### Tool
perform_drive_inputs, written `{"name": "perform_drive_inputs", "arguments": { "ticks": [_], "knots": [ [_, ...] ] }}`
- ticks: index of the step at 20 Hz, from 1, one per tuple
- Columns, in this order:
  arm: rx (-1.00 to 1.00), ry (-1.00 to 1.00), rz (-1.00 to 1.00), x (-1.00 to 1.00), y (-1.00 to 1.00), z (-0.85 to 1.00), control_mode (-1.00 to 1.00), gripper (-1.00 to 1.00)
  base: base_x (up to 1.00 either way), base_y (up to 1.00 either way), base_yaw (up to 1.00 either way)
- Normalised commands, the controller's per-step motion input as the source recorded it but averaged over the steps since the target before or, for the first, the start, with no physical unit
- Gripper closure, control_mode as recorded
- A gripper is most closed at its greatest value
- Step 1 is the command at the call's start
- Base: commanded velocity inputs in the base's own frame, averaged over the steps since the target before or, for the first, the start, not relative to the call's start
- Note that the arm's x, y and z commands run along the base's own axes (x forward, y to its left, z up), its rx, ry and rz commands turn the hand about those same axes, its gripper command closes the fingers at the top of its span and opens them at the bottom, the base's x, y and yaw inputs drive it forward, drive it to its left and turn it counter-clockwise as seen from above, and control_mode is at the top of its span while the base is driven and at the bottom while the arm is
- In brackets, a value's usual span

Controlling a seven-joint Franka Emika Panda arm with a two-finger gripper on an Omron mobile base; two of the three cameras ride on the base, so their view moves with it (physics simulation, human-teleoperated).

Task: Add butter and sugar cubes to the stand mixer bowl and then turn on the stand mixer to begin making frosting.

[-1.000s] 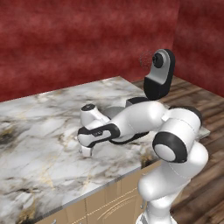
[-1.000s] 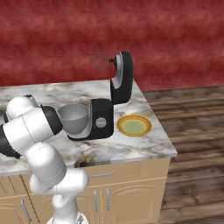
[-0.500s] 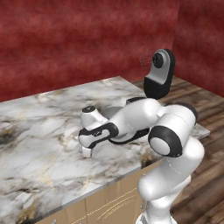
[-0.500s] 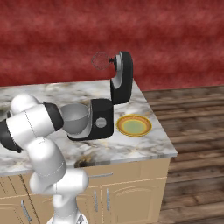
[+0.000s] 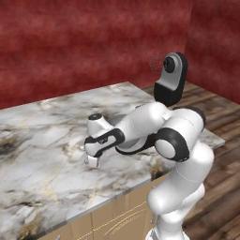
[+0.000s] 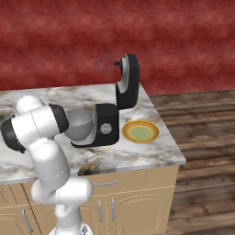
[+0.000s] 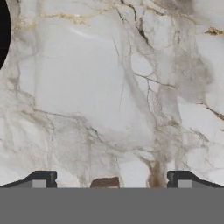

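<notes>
One stand mixer (image 6: 112, 110) stands on the marble desk (image 6: 151, 153), toward its right end in the right base view. Its black oval base sits flat, the column is upright, and the head is tilted up and back, with a faint wire whisk showing at its raised tip. One stand mixer bowl (image 6: 79, 124), grey brushed metal, sits on the mixer's base just left of the column; the robot's white upper arm covers its left side in that view. One flat yellow-rimmed plate (image 6: 140, 131) lies just right of the mixer, near but apart from it.

In the left base view the arm reaches left over the desk and partly hides the mixer's base and the bowl; the raised mixer head (image 5: 171, 79) shows above the elbow. The end effector (image 5: 92, 161) points down at the marble, well left of the mixer, close above the surface. In the hand view its two dark fingertips (image 7: 38, 179) stand far apart, wide and holding nothing, with a small brownish patch of something between them at the bottom edge; I cannot tell what it is. I cannot pick out the sugar cubes.

The desk is white-grey marble with gold and dark veins over pale wood cabinets (image 6: 133, 206). Behind runs a mottled red wall (image 6: 183, 36); the floor (image 6: 206, 119) is dark wood planks.
</notes>
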Motion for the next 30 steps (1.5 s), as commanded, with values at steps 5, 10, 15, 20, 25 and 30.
{"name": "perform_drive_inputs", "arguments": {
  "ticks": [5,10,15,20,25,30],
  "knots": [
    [-0.01,0.07,0.00,0.11,0.06,-0.15,-1.00,-1.00,0.00,0.00,0.00],
    [-0.02,0.06,0.00,0.09,0.13,-0.07,-1.00,-1.00,0.00,0.00,0.00],
    [-0.03,0.01,0.00,0.17,0.11,-0.05,-1.00,-1.00,0.00,0.00,0.00],
    [-0.03,0.00,0.00,0.19,0.02,-0.19,-1.00,-1.00,0.00,0.00,0.00],
    [-0.02,0.00,0.00,0.01,0.00,-0.34,-1.00,-1.00,0.00,0.00,0.00],
    [0.00,0.00,0.00,0.00,0.00,-0.32,-1.00,-1.00,0.00,0.00,0.00]
  ]
}}
